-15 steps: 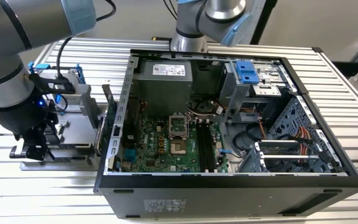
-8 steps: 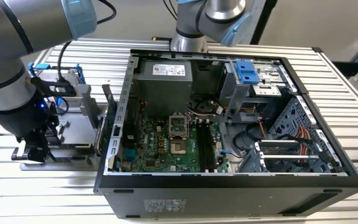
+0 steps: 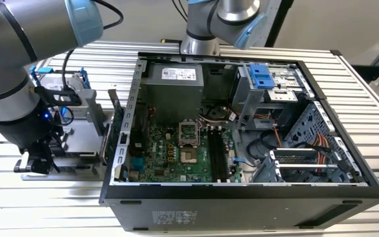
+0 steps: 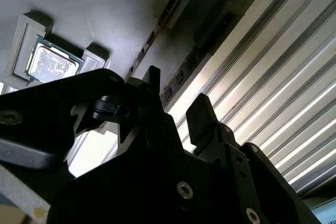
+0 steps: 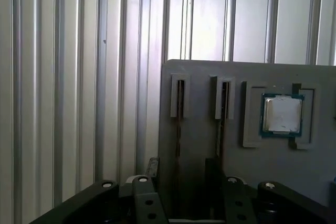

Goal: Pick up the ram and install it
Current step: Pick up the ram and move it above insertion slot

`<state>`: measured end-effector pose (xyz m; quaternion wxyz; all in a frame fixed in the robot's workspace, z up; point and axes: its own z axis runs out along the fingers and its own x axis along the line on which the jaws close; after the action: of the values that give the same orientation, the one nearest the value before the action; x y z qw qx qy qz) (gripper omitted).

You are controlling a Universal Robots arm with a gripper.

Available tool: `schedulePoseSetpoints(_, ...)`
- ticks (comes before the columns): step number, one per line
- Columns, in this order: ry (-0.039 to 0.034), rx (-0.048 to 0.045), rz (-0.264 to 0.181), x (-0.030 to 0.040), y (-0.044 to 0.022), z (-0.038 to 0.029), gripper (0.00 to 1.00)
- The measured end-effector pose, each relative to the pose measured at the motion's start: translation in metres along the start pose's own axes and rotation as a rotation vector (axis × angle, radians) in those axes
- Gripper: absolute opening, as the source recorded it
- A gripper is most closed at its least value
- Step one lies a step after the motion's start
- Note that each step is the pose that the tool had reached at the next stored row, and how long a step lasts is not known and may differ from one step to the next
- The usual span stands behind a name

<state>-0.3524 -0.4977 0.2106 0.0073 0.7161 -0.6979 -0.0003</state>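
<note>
The flat grey parts tray (image 5: 199, 77) lies on the ribbed aluminium bench (image 3: 18, 207), beside the open black computer case (image 3: 242, 197). The black gripper (image 5: 182, 165) is positioned over this tray, jaws apart and empty. The ram (image 5: 178, 129), a thin dark stick seen edge-on, stands in a tray slot. Its long axis is aligned with the gap between the jaws.

open computer case (image 3: 242, 207) lay on ribbed surface (image 3: 45, 217) | motherboard (image 3: 170, 158) sat inside | silver processor chip (image 5: 282, 115) rested in a recess of grey tray (image 5: 199, 129)
</note>
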Motion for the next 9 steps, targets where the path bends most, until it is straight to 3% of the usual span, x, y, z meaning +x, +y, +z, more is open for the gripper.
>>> schedulePoseSetpoints(9,0.0003,-0.0002,0.0,0.0003,0.0006,0.0073,1.0)
